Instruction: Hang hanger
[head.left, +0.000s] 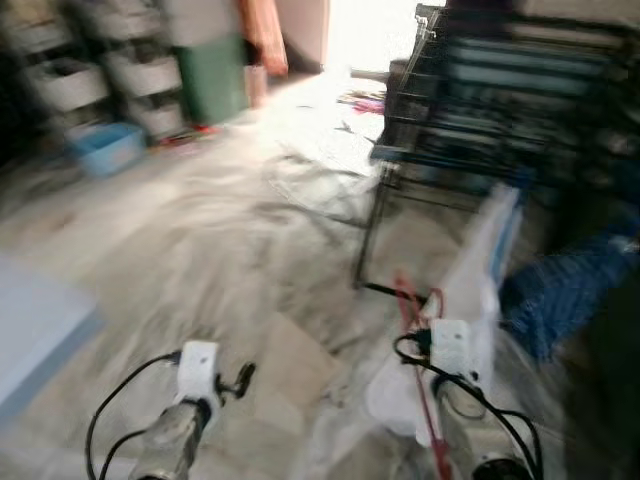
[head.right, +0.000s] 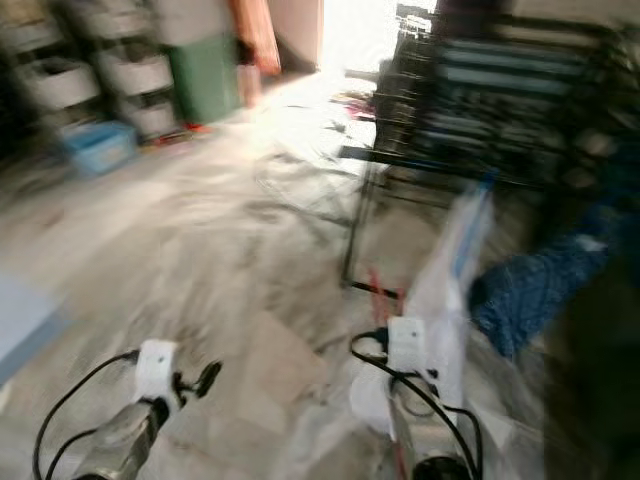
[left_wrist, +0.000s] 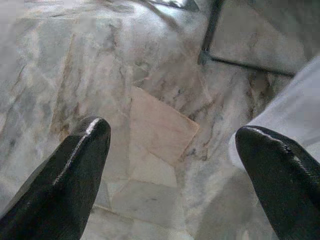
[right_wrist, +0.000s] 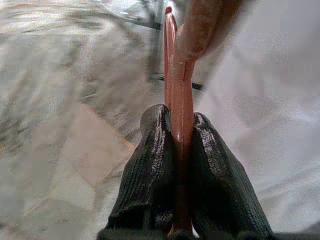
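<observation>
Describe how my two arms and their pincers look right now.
Both arms are silver tubes with white boxes at the wrists and looping black cables. The left pincer has two smooth, glossy black fingers with rounded tips. The right pincer has black fingers with a fine ribbed texture.

both head eyes look forward and down from standing height, blurred, sharing the marble floor and a dark rack at 1 o'clock. each wrist camera looks along its fingers, well above that floor.
</observation>
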